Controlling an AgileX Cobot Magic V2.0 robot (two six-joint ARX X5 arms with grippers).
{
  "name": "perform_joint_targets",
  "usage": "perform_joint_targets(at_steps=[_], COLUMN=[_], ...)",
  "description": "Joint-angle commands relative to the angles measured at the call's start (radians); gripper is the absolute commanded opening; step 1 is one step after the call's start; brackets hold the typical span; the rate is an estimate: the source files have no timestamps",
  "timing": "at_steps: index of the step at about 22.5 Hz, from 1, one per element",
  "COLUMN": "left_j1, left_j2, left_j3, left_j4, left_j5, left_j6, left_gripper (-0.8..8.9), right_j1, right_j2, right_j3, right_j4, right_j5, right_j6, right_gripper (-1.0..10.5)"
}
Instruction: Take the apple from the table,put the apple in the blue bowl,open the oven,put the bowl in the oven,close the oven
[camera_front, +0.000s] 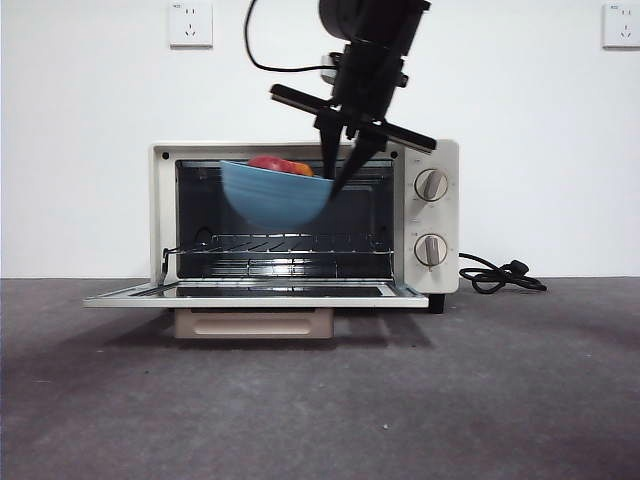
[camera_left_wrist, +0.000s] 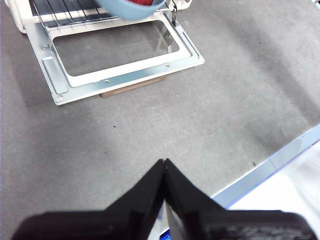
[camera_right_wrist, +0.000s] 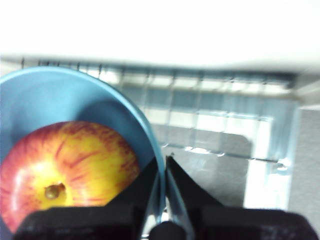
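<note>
Front view shows the right claw (camera_front: 341, 172) pinching the tilted blue bowl's (camera_front: 272, 194) rim beside the apple (camera_front: 278, 165), which could roll out before the oven (camera_front: 437, 215); left claw (camera_left_wrist: 164, 172) waits shut.

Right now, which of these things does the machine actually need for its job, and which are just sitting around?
In use: the blue bowl, held at its rim by the right end effector; the apple inside it; the oven, door open.

Just there: black cord, wall sockets, left end effector, waiting.

No brand, label or number can be read. The oven (camera_front: 300, 220) shows only tiny, illegible marks around its two knobs (camera_front: 431, 217); elsewhere, no lettering shows.
</note>
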Motion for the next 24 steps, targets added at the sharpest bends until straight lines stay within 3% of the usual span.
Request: perform_joint_targets(at_steps=[1,6,24], left_j1=[-0.002,-0.002,-0.002], left_j2=[-0.002,-0.002,-0.002], left_j3=[-0.006,-0.006,-0.006], left_j4=[0.009,-0.011,-0.012], left_j5=[0.000,0.000,0.000], left_j6=[-0.006,-0.006,-0.034], left_gripper=[-0.05,-0.05,-0.05], right_j1=[-0.033,-0.077,-0.083], right_j2=[0.027,0.028,0.033], right_j3=[0.006,0.006,0.006], right_j4=[-0.009,0.011,0.021], right_j5=[-0.005,-0.003,0.086], right_j6=[0.048,0.097,0.120], right_gripper=[-0.1,-0.1,-0.1])
